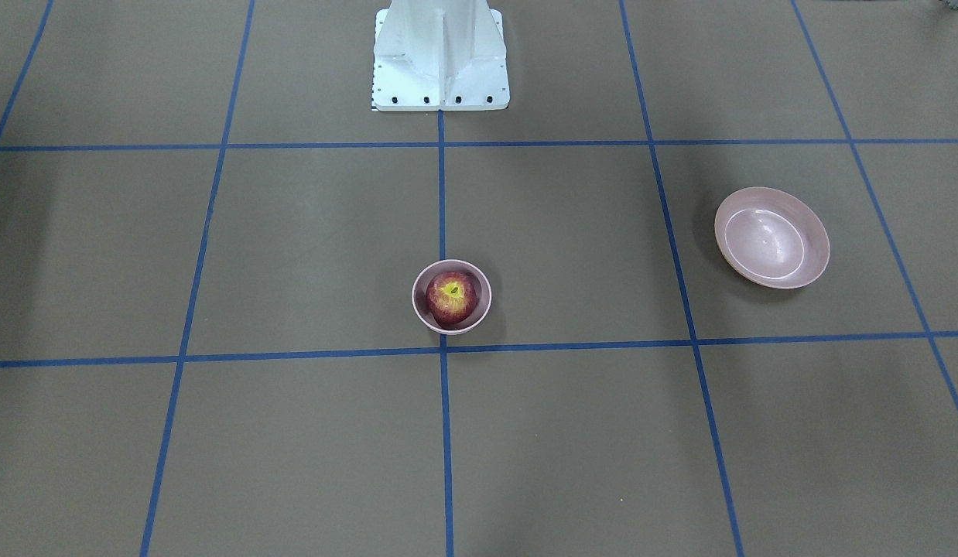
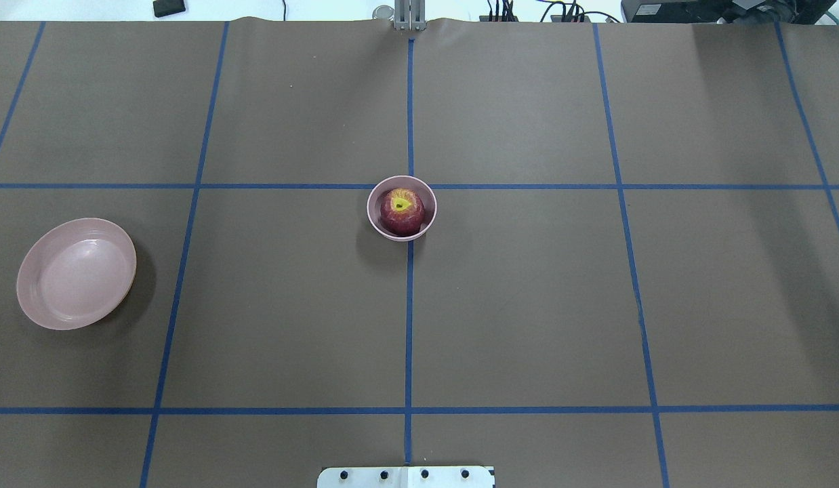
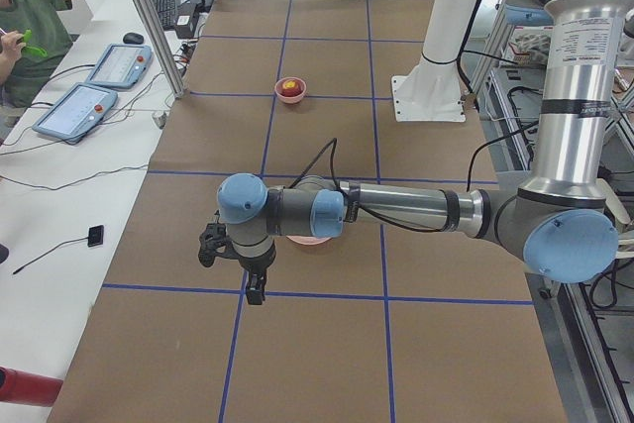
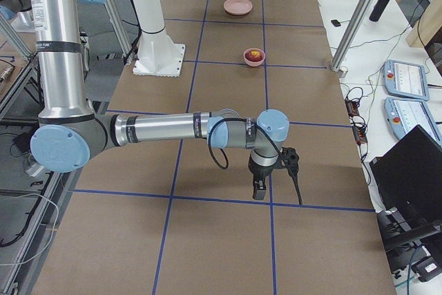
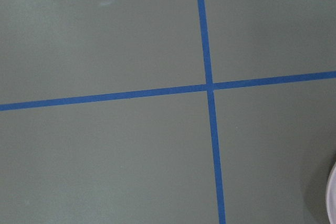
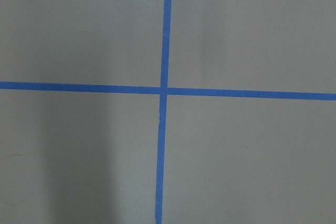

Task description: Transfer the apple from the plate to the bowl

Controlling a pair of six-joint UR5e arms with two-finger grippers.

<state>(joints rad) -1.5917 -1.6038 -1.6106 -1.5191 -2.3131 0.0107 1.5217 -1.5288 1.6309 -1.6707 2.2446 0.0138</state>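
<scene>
Front, apple: apple (image 1: 451,296) sits inside bowl (image 1: 485,299), stem up, yellow patch on top. It's round, so no long axis to speak of.
Front, plate: plate (image 1: 771,238) is bare, well apart from bowl, on robot's left half of bench (image 1: 293,232).
Front, arms: none in shot, only base (image 1: 440,58) at top.
Overhead, layout: bowl (image 2: 430,203) sits on centre tape line (image 2: 409,305), w/ apple (image 2: 401,211) in it. Plate (image 2: 77,274) is far to view's left. No arm over either.
Left side, left end effector (image 3: 236,260): hangs well above near end of bench, forearm passing over plate. Bowl w/ apple is well apart, further up bench. Open or closed: open.
Right side, right end effector (image 4: 275,174): hangs over opposite end of bench, pointing down. Bowl (image 4: 254,58) is well apart and plate (image 4: 237,6) farther yet. Open or closed: open.
Left wrist cam: bench, a tape line crossing another, and a pale sliver at right edge, prob. plate (image 5: 333,192). No fingers in shot.
Right wrist cam: bench and crossing tape only. No fingers, no task things.
Key relation: apple lies toward bench centre from both end effectors. Left arm is nearer plate. Neither is clearly nearer bowl.
In the way: nothing seen betw. either arm and bowl.
Judgement: transfer looks complete, and no further grasp seems needed.
</scene>
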